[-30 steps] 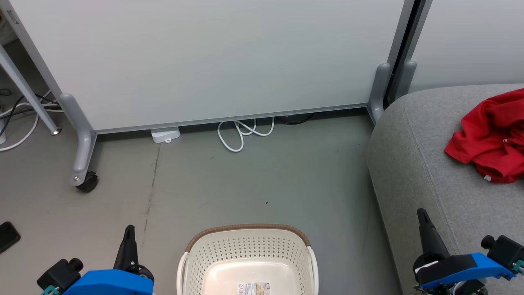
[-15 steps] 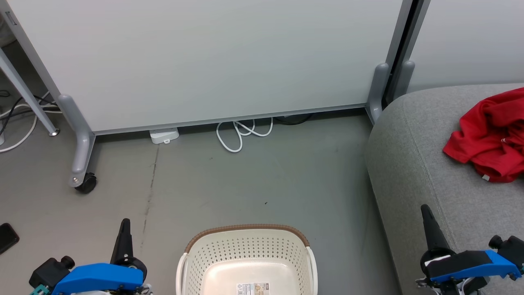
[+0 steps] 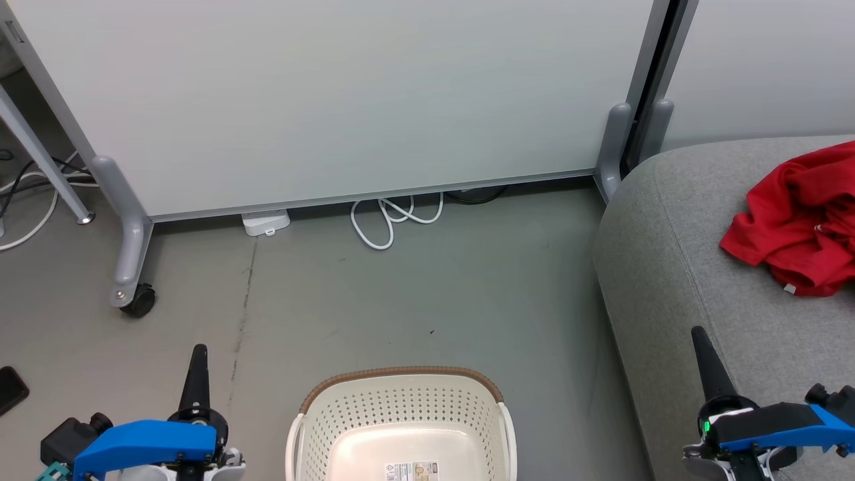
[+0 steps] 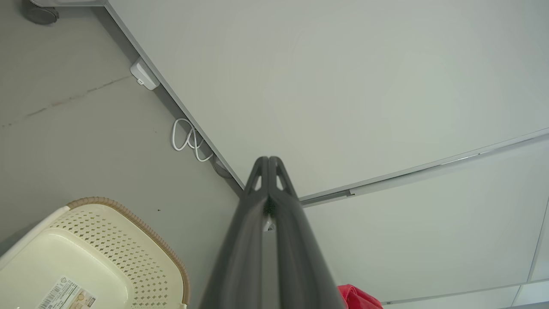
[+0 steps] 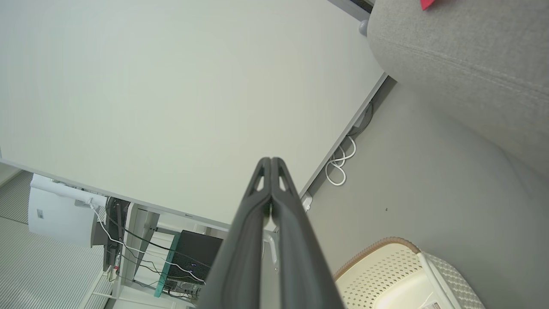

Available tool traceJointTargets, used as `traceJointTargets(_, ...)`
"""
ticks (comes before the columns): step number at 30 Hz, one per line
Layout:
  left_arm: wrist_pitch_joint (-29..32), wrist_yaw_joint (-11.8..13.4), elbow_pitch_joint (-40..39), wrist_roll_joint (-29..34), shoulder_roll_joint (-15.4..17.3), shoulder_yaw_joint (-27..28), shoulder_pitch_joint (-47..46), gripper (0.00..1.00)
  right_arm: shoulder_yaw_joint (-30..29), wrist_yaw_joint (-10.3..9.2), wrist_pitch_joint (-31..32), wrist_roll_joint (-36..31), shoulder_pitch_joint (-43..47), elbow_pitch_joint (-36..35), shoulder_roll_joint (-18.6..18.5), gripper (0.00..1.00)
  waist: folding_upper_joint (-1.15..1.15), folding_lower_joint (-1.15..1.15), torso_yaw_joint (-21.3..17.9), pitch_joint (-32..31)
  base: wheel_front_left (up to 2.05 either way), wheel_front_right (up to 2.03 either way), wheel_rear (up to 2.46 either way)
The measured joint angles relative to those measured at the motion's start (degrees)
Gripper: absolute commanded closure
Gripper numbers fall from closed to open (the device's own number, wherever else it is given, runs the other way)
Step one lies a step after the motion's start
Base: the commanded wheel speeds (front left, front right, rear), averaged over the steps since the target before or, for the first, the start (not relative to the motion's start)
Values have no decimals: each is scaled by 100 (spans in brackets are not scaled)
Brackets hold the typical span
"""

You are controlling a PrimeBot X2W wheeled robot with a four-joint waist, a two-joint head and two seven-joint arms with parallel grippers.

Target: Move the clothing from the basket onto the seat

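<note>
The red clothing (image 3: pixel 798 224) lies crumpled on the grey seat (image 3: pixel 674 267) at the right edge of the head view; a scrap of it (image 4: pixel 358 298) shows in the left wrist view. The cream basket (image 3: pixel 401 427) with a brown rim stands on the floor at bottom centre, its visible floor bare apart from a label. My left gripper (image 3: pixel 198 354) is shut to the basket's left, holding nothing. My right gripper (image 3: pixel 700 337) is shut over the seat's front edge, holding nothing. Both wrist views show the fingers (image 4: pixel 269 165) (image 5: pixel 271 165) pressed together.
A white partition panel (image 3: pixel 334 100) on castor feet (image 3: pixel 137 300) stands behind the basket. A white cable loop (image 3: pixel 394 220) and a power adapter (image 3: pixel 266 222) lie at its base. A dark flat object (image 3: pixel 10 391) lies on the floor at far left.
Both grippers have shifted slightly: the left one's tip has risen in the picture and the right one's has risen a little too. The camera has drifted a little. The clothing and basket stay put.
</note>
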Motion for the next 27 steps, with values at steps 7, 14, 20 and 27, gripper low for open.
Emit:
traceJointTargets(7,96,0,-58,-292,-12,54,-27,100,-31,0,78,338,-14,-31,0,100,0,0,-10,-4,0,0,0)
traceJointTargets(14,180,0,-115,-619,-31,105,-63,100,-63,0,160,714,-40,-59,0,100,0,0,-23,-8,0,0,0)
traceJointTargets(20,260,0,-166,-877,-43,158,-91,100,-84,0,236,1014,-65,-88,-1,100,0,0,-33,-12,0,0,0)
traceJointTargets(27,348,0,-222,-1165,-56,219,-118,100,-113,0,308,1348,-69,-113,-1,100,0,0,-45,-16,0,0,0)
